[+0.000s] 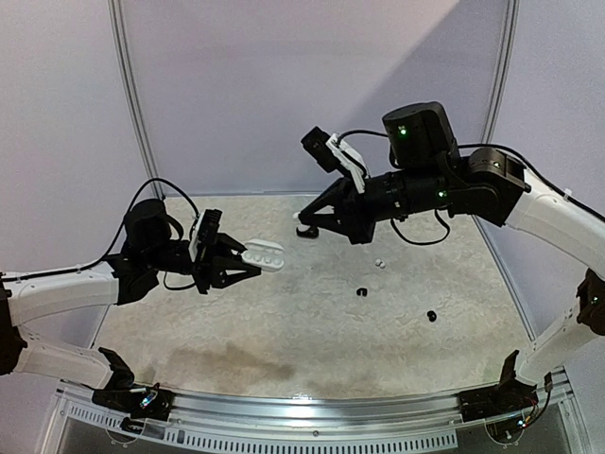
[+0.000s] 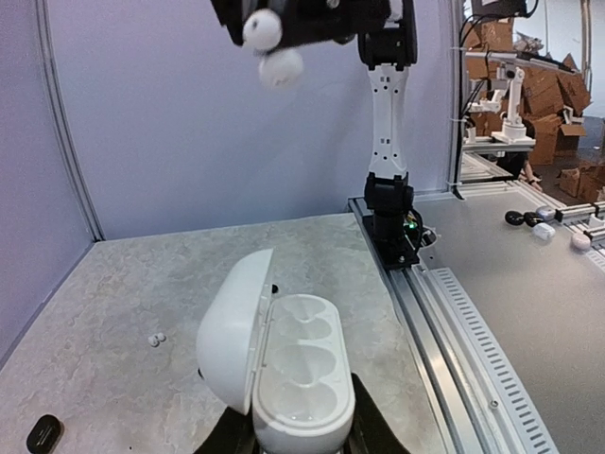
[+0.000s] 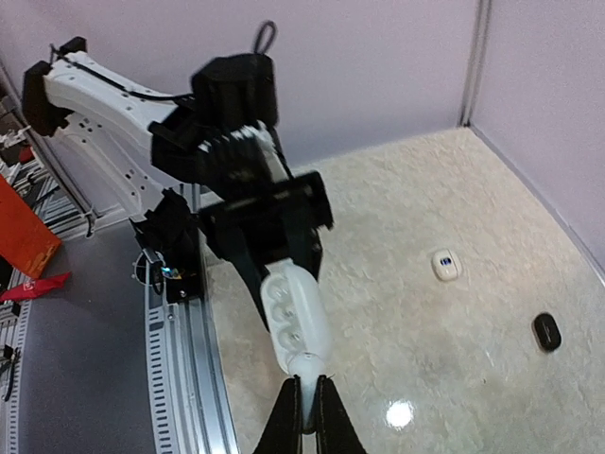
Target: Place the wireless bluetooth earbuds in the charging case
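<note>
My left gripper [image 1: 243, 261] is shut on the base of the white oval charging case [image 1: 264, 255], holding it above the table. The case's lid [image 2: 233, 326] stands open to the left, and the moulded hollows of the case [image 2: 301, 364] look empty. My right gripper [image 3: 309, 427] is shut on a white earbud [image 3: 309, 371], which hangs well higher than the case. From above, the right gripper [image 1: 304, 228] is a short way right of the case and well higher. One tiny white earbud lies on the table.
On the tabletop lie the tiny white bud [image 1: 378, 263] and two small black pieces [image 1: 360, 291] [image 1: 431, 316]. The right wrist view shows a small white oval item [image 3: 445, 265] and a black one [image 3: 546, 331]. A metal rail [image 1: 312, 409] runs along the near edge.
</note>
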You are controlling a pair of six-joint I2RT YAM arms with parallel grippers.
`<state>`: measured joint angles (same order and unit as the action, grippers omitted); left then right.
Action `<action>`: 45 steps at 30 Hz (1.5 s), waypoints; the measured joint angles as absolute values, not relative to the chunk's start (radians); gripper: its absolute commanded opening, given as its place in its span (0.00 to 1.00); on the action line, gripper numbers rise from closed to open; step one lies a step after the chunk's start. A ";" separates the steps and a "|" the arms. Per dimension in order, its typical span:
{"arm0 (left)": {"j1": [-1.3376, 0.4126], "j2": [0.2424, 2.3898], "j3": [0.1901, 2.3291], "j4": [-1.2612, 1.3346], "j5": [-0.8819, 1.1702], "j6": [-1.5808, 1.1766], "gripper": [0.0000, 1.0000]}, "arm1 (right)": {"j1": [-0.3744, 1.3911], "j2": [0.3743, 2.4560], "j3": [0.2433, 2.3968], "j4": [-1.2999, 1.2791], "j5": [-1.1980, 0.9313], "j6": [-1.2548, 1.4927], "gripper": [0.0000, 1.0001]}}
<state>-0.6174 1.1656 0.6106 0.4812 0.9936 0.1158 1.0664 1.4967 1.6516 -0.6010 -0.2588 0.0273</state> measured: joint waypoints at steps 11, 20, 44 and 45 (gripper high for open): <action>-0.635 1.165 0.616 0.372 1.013 0.158 0.00 | 1.211 1.761 1.979 -0.782 -0.195 -0.239 0.00; -0.651 1.163 0.625 0.318 1.008 0.195 0.00 | 1.226 1.821 2.011 -0.886 -0.156 -0.354 0.00; -0.665 1.163 0.629 0.300 0.975 0.237 0.00 | 1.230 1.896 2.040 -0.919 -0.073 -0.455 0.00; -0.665 1.163 0.629 0.300 0.971 0.237 0.00 | 1.230 1.901 2.046 -0.923 -0.067 -0.455 0.00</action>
